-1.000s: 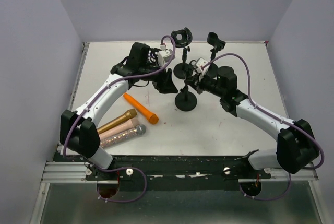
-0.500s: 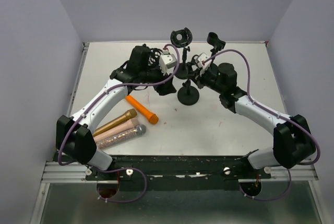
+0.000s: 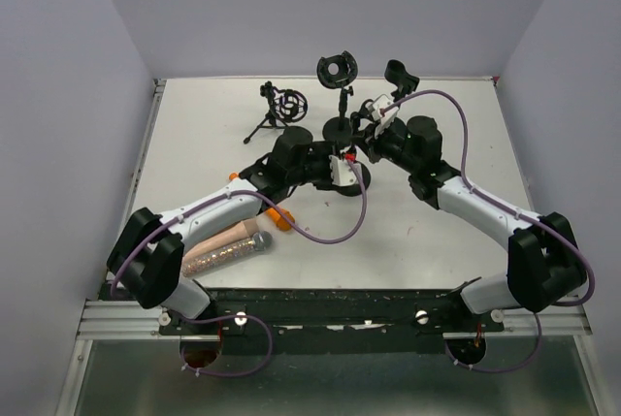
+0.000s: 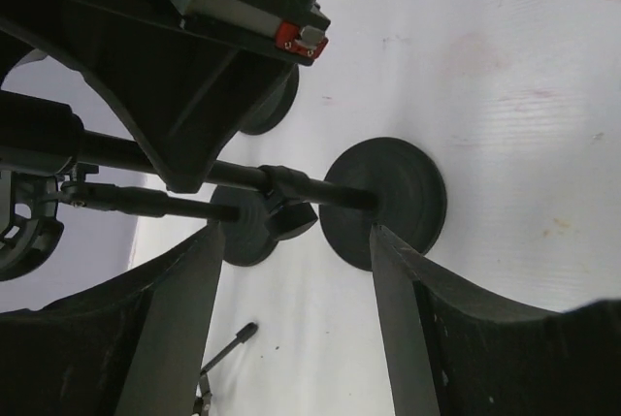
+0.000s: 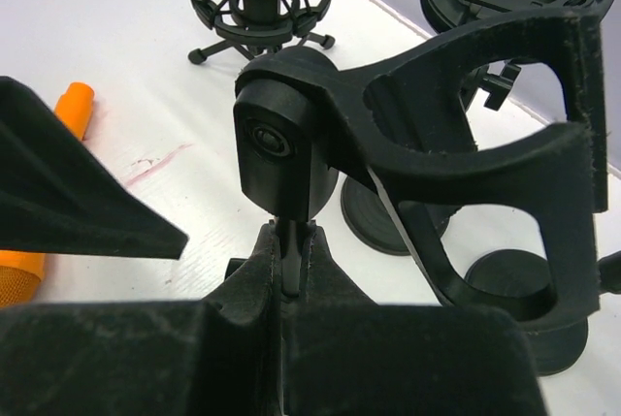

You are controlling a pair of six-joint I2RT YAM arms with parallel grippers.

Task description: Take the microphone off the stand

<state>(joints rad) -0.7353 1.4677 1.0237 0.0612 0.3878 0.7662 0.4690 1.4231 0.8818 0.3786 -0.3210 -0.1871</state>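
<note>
My right gripper (image 5: 291, 246) is clamped on the thin rod of the stand (image 4: 386, 205), just under the round swivel that carries its forked clip (image 5: 471, 130). My left gripper (image 4: 296, 241) has its fingers (image 4: 175, 338) apart, high above the stand's round base, beside its pole; I cannot tell whether either finger touches it. From above, the stand is near the middle of the table (image 3: 437, 241), with both of my arms meeting over it. The pink microphone (image 3: 225, 249) lies flat at about 8 o'clock from the stand, well apart from it, its silver head toward the middle. The orange microphone (image 3: 281, 219) lies just beyond it, partly under my left arm. A tripod mount (image 3: 278, 111) stands at 10 o'clock, and a ring-topped stand (image 3: 337, 70) is at 12 o'clock.
</note>
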